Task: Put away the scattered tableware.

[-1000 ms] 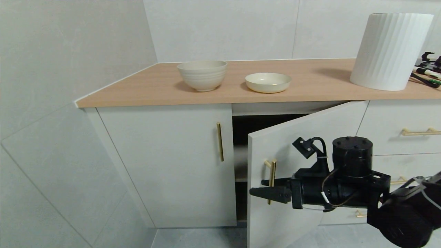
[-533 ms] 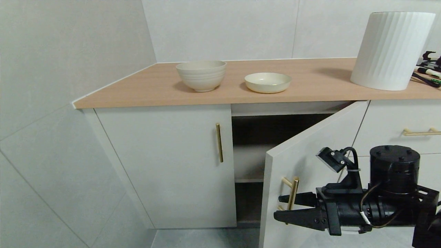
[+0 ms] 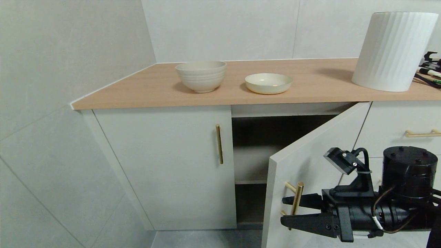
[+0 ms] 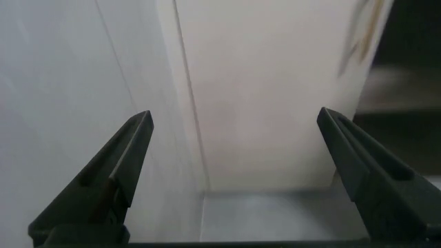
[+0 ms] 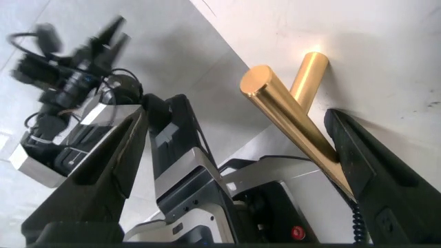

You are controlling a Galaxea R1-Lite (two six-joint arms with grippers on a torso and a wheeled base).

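Note:
A ribbed cream bowl [image 3: 201, 75] and a shallow cream dish [image 3: 268, 83] stand side by side on the wooden countertop [image 3: 137, 93]. Below them the cabinet's right door [image 3: 310, 151] hangs partly open. My right gripper [image 3: 283, 210] is open, one finger behind and one in front of the door's gold handle [image 3: 296, 201]. The right wrist view shows that handle [image 5: 289, 131] between the spread fingers of the right gripper [image 5: 234, 117]. My left gripper [image 4: 234, 117] is open and holds nothing, low down facing the closed left door [image 4: 275, 103].
A tall white ribbed container [image 3: 392, 51] and some pens [image 3: 429, 72] sit at the counter's right end. The closed left door has a gold handle [image 3: 218, 144]. Inside the open cabinet is a shelf [image 3: 251, 165]. Drawers [image 3: 406, 127] lie to the right, a tiled wall to the left.
The right door has swung further open, and my right gripper has moved right and towards me with the handle between its fingers. The head view has shifted slightly.

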